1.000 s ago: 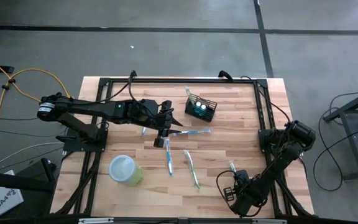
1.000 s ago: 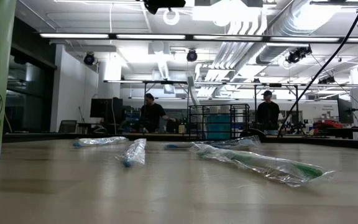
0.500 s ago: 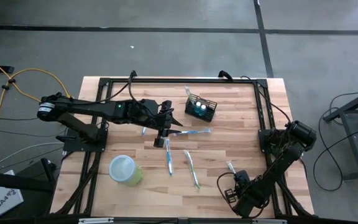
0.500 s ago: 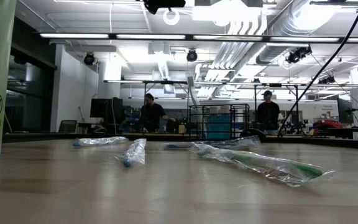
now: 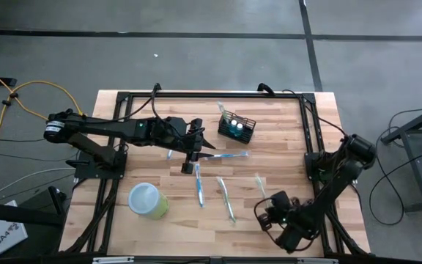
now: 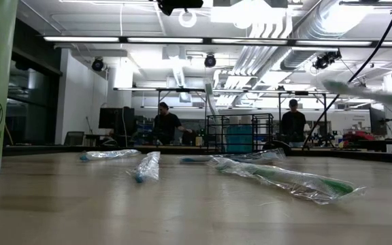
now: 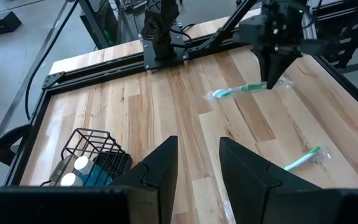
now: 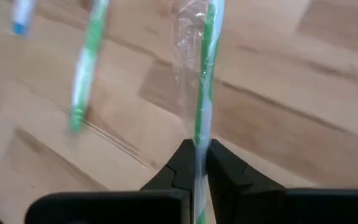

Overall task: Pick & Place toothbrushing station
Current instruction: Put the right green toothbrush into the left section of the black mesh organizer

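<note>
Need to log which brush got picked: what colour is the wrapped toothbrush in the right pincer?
Green, in clear wrap: toothbrush, held by the shut right pincer. Right wrist view shows it best.

definitely a robotics lab or big open workshop. exposed ducts [image 6: 298,27] and strip lights [image 6: 203,39] overhead, bare grey concrete floor [image 5: 196,59], metal frame racks [image 6: 240,133], two people [image 6: 165,126] standing at benches way behind the wooden table [image 5: 284,158].

Left arm stretches from the frame's left edge to centre, its gripper [image 5: 190,163] with fingers parted. Right arm folds at lower right, its gripper [image 5: 264,204] pinched on a wrapped toothbrush [image 8: 202,81].
</note>
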`<act>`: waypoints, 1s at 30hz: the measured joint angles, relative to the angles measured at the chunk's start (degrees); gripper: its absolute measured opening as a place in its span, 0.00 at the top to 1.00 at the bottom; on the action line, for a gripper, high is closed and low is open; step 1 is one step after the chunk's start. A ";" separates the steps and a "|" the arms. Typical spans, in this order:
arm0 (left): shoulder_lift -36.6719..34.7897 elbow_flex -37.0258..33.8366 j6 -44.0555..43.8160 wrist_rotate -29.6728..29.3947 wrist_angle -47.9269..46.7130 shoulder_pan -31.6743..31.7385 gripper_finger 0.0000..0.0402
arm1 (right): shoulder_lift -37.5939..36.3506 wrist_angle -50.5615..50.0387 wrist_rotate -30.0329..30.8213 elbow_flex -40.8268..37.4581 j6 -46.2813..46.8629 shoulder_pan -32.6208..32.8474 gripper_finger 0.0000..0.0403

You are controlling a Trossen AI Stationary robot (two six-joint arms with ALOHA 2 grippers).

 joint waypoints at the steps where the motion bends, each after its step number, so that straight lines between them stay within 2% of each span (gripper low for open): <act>1: 0.00 0.00 -0.01 0.00 0.00 -0.02 0.72 | -0.19 -0.01 1.61 0.00 -0.88 -0.02 0.97; 6: 0.00 0.00 -0.04 -0.02 -0.01 -0.49 0.72 | -0.78 0.00 10.95 0.04 -5.96 -0.14 0.97; 11: 0.00 -0.02 0.32 0.34 0.72 -1.83 0.72 | -0.80 0.76 23.07 0.04 -12.85 -0.15 0.97; 15: 0.00 -0.05 1.19 7.29 3.81 -2.58 0.72 | -0.80 2.67 34.78 0.07 -20.12 -0.15 0.97; 18: 0.00 -0.07 1.21 12.90 6.98 -2.78 0.72 | -0.80 6.37 41.07 0.07 -27.84 -0.17 0.97; 23: 0.00 -0.07 1.03 16.68 11.60 -2.75 0.72 | -0.80 17.79 45.68 0.09 -45.06 -0.71 0.97; 30: 0.00 -0.07 1.08 18.60 16.68 -2.72 0.72 | -0.82 42.01 49.23 0.11 -79.21 -4.08 0.97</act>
